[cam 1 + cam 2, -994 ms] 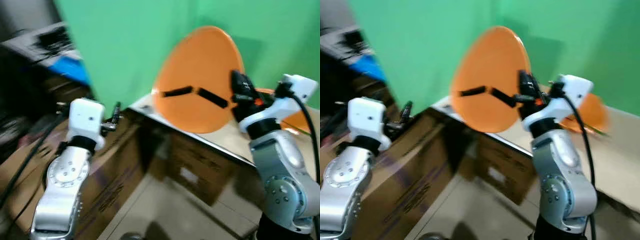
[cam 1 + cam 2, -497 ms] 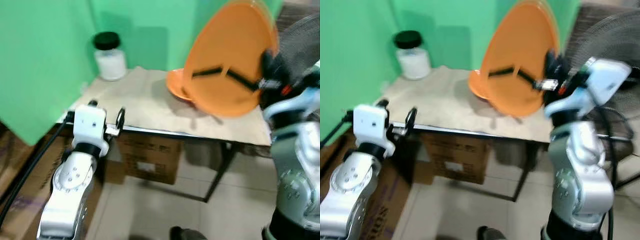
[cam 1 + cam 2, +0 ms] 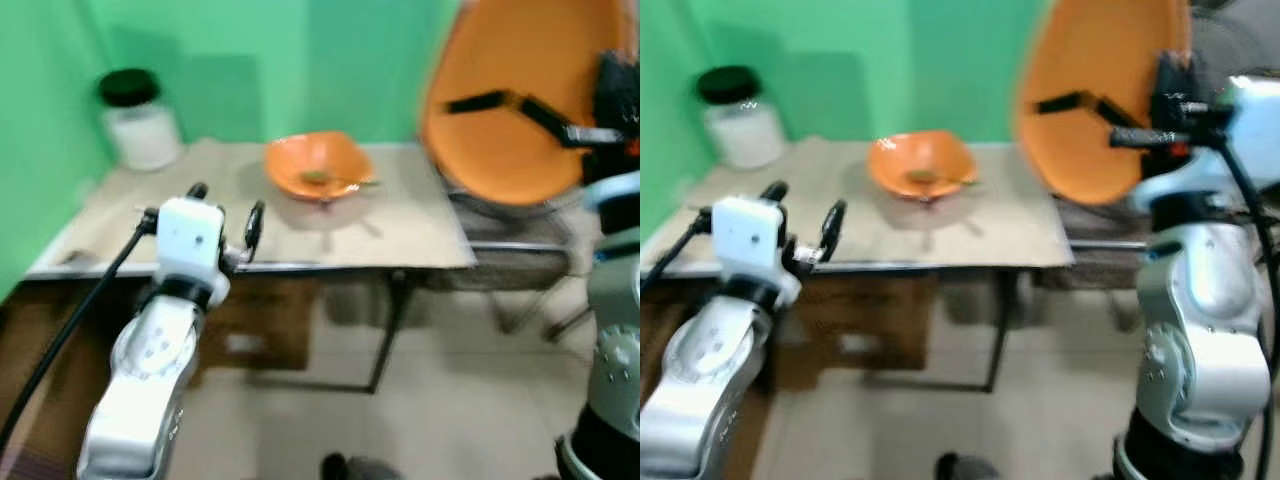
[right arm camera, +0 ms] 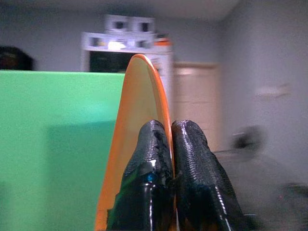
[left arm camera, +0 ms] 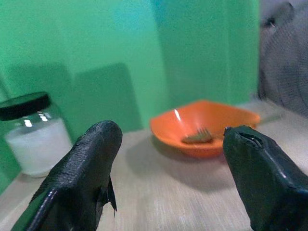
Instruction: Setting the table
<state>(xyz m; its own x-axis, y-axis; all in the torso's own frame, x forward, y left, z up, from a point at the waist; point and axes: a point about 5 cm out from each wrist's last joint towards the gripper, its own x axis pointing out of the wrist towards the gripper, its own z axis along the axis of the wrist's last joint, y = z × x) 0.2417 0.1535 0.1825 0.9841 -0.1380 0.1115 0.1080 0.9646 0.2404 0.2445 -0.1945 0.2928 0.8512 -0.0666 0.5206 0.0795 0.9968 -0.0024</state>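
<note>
Nearest the robot, the left gripper (image 3: 222, 215) is held out in front of the near edge of the table (image 3: 420, 235), its fingers (image 5: 82, 178) spread wide with nothing between them. The right gripper (image 3: 1110, 118) is raised high on the robot's right, beyond the table's right end, its fingers pressed together on the rim of a large orange plate (image 3: 520, 95). The plate stands nearly on edge, its face turned toward the table, and is not over the tabletop.

On the table, toward the middle, sits an orange bowl (image 3: 315, 168) with a fork (image 5: 197, 137) resting inside it. Further back, at the far left corner against the green backdrop (image 3: 260, 60), stands a white jar (image 3: 140, 125) with a black lid. A dark fan grille (image 5: 284, 72) is visible off the table's right end.

Assessment: the plate is not yet placed. Risks noted:
- The plate is held by a thin rim pinch only; a quick swing could let it slip or rotate in the grip.
- Lowering it while tilted may bring an edge down first, so it skids.
- A path toward the centre could strike the bowl and dislodge the fork.
- The views are blurred, so placement judged now would be unreliable.
</note>
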